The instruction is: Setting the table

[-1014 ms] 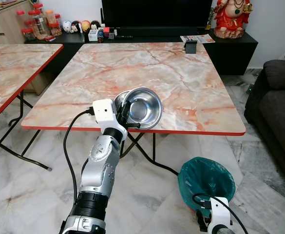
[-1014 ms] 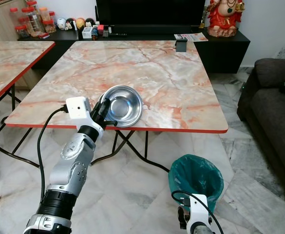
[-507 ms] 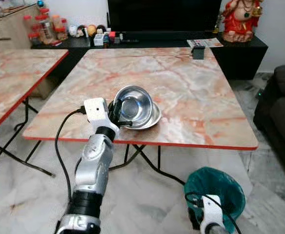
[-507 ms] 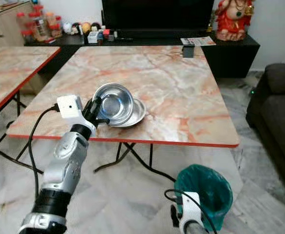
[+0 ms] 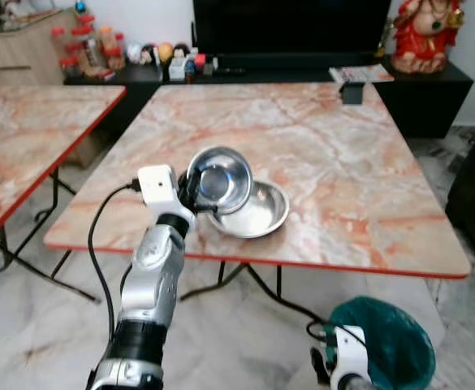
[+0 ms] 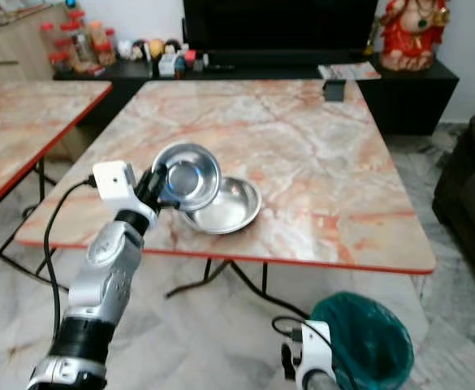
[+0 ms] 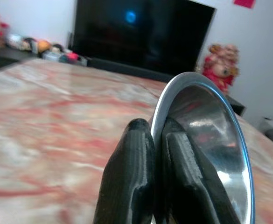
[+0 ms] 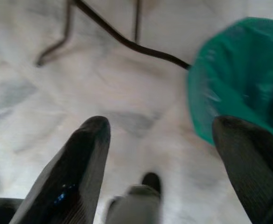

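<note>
Two steel bowls are on show at the front of the marble table (image 5: 343, 162). My left gripper (image 5: 195, 192) is shut on the rim of the upper steel bowl (image 5: 218, 178), holding it tilted on edge and lifted well above the tabletop. In the left wrist view the black fingers (image 7: 131, 177) pinch that bowl's rim (image 7: 206, 135) between them. The second steel bowl (image 5: 257, 213) lies flat on the table, just right of the held one. My right gripper (image 8: 160, 123) hangs open low over the floor beside the green bin (image 8: 243, 79).
A second marble table (image 5: 26, 122) stands to the left with a gap between. A small black object (image 5: 351, 93) sits at the table's far right. Behind are a black console with jars and a red figurine (image 5: 422, 36). A dark sofa (image 6: 472, 187) is at the right.
My left gripper has lifted the upper bowl off the lower one and carried it left, so the lower bowl now lies uncovered. The camera view has shifted too.
</note>
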Motion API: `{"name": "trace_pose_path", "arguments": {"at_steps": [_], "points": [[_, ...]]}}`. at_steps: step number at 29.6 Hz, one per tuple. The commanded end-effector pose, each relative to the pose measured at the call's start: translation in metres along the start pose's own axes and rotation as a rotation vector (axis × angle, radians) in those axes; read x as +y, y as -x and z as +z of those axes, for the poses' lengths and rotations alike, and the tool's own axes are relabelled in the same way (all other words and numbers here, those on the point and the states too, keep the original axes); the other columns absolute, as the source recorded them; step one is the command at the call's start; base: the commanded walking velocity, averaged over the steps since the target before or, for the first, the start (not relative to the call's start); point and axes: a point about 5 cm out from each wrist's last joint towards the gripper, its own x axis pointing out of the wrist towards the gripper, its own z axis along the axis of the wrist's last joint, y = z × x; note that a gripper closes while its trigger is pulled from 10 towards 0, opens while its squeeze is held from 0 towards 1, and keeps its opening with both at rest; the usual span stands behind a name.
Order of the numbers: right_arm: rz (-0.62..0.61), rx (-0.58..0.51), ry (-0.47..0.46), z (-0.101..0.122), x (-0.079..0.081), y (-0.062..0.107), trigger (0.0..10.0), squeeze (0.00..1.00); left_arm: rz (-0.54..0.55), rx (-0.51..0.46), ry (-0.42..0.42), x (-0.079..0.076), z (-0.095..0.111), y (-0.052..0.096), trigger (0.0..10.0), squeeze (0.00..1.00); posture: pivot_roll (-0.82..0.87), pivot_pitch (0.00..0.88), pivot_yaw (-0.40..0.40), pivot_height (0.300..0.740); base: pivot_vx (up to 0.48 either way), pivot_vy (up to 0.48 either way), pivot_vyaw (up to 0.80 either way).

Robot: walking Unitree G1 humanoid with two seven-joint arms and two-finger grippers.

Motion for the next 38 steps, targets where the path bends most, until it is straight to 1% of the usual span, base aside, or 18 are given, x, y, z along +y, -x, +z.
{"name": "trace_pose_path", "arguments": {"at_steps": [1,4,6,8,10,12,14,18,19,21,24,26,29,33,38], "points": [[0.002,-0.005,-0.022,0.003,0.003,-0.001,10.0,0.00,-0.032,-0.016,-0.016,-0.002,0.007,-0.002,10.0,0.00,-0.04,0.000,0.031,0.723,0.341,0.000,0.00],[0.007,-0.004,-0.035,0.003,0.005,-0.001,10.0,0.00,-0.035,-0.012,-0.016,-0.002,0.006,-0.001,10.0,0.00,-0.04,0.000,0.031,0.723,0.341,0.000,-0.17],[0.016,-0.016,-0.025,0.005,0.008,-0.002,10.0,0.00,-0.040,-0.005,-0.013,-0.002,0.006,0.000,10.0,0.00,-0.03,0.000,0.034,0.723,0.337,0.000,0.00],[0.013,-0.016,-0.029,0.005,0.008,-0.002,10.0,0.00,-0.048,0.005,-0.016,-0.003,0.005,0.001,10.0,0.00,-0.03,0.000,0.035,0.723,0.000,0.000,0.00],[0.012,-0.011,-0.024,0.004,0.008,-0.002,10.0,0.00,-0.075,0.016,0.006,-0.005,0.004,0.002,10.0,0.00,-0.03,0.000,0.035,0.723,0.000,0.000,0.00],[0.012,-0.011,-0.024,0.004,0.008,-0.002,10.0,0.00,-0.084,0.020,0.010,-0.006,0.003,0.002,10.0,0.00,-0.03,0.000,0.036,0.723,0.000,0.000,0.00],[0.009,-0.005,-0.023,0.003,0.008,-0.001,10.0,0.00,-0.139,0.055,0.023,-0.012,-0.002,0.005,10.0,0.00,-0.03,0.000,0.037,0.723,0.000,0.000,0.00],[0.008,-0.004,-0.021,0.002,0.008,-0.001,10.0,0.00,-0.164,0.077,0.032,-0.015,-0.005,0.006,10.0,0.00,-0.03,0.000,0.039,0.723,0.000,0.000,0.00],[0.008,-0.003,-0.020,0.002,0.008,-0.001,10.0,0.00,-0.173,0.095,0.030,-0.017,-0.007,0.006,10.0,0.00,-0.03,0.000,0.039,0.723,0.000,0.000,0.00],[0.007,-0.002,-0.021,0.002,0.008,-0.001,10.0,0.00,-0.166,0.108,0.031,-0.017,-0.009,0.005,10.0,0.00,-0.03,0.000,0.039,0.723,0.000,0.000,0.00],[0.006,0.000,-0.020,0.002,0.008,-0.001,10.0,0.00,-0.157,0.114,0.058,-0.017,-0.009,0.001,10.0,0.00,-0.03,0.000,0.039,0.723,0.000,0.000,0.00],[0.006,0.002,-0.019,0.001,0.008,-0.001,10.0,0.00,-0.149,0.114,0.095,-0.019,-0.009,-0.004,10.0,0.00,-0.03,0.000,0.040,0.723,0.000,0.000,0.00],[0.002,0.002,-0.025,0.000,0.008,-0.001,10.0,0.00,-0.163,0.120,0.094,-0.023,-0.009,-0.008,10.0,0.00,-0.04,0.000,0.048,0.723,0.000,0.000,0.00],[-0.003,0.006,-0.042,-0.001,0.008,-0.001,10.0,0.00,-0.160,0.112,0.101,-0.024,-0.008,-0.009,10.0,0.00,-0.05,0.000,0.053,0.723,0.060,0.000,0.00],[0.005,0.012,-0.039,-0.002,0.009,-0.001,10.0,0.00,-0.150,0.117,0.098,-0.023,-0.009,-0.007,10.0,0.00,-0.04,0.000,0.049,0.723,0.259,0.000,-0.46]]}}
